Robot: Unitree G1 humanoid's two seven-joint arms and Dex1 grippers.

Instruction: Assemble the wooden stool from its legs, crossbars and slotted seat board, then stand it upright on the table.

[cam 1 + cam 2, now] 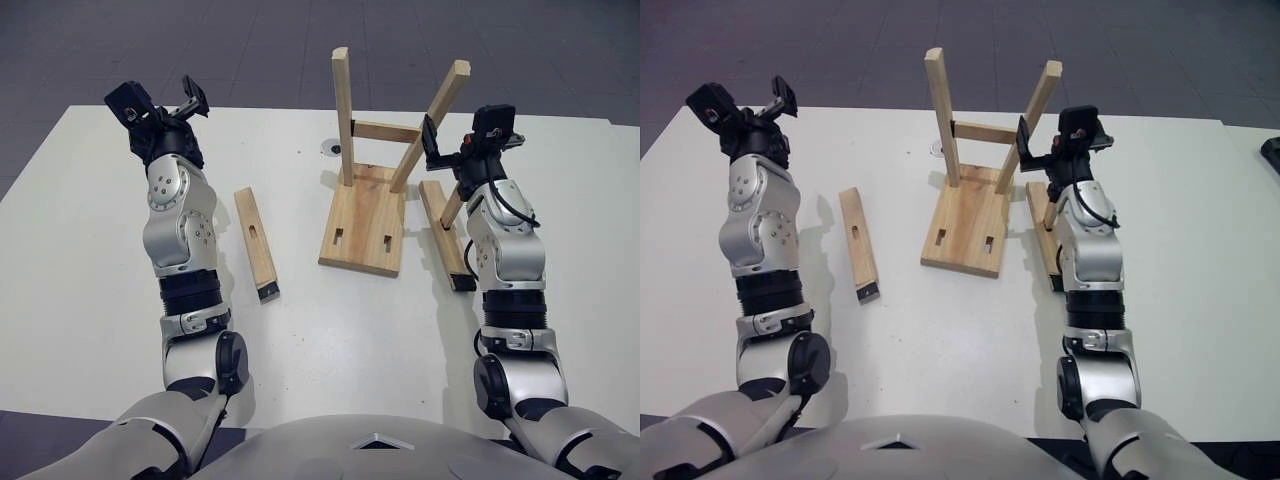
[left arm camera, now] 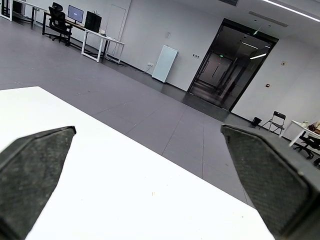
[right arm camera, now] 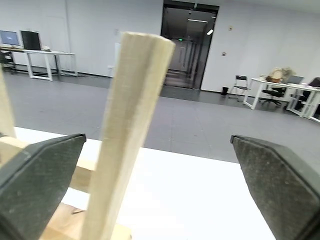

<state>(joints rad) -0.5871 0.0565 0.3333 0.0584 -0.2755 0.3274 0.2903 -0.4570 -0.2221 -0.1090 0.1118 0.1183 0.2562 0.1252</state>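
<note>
Though open — right hand (image 3: 158, 142) short of leg (image 3: 131, 120)

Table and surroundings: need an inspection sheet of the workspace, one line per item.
Surface: white table, level top.
Job's things: seat board lies flat; upright leg and leaning leg stand in its far slots, joined by a crossbar; near slots unfilled. Loose leg lies left of the board; second loose leg on its right, beside the right arm.
Clutter: small round mark behind the board.
Grippers: left gripper raised over the table's far left, fingers open, holding nothing. Right gripper fingers open short of the leaning leg, not clamped.
Cables: black cable on the right forearm.
Surroundings: grey floor, desks, doorway.
</note>
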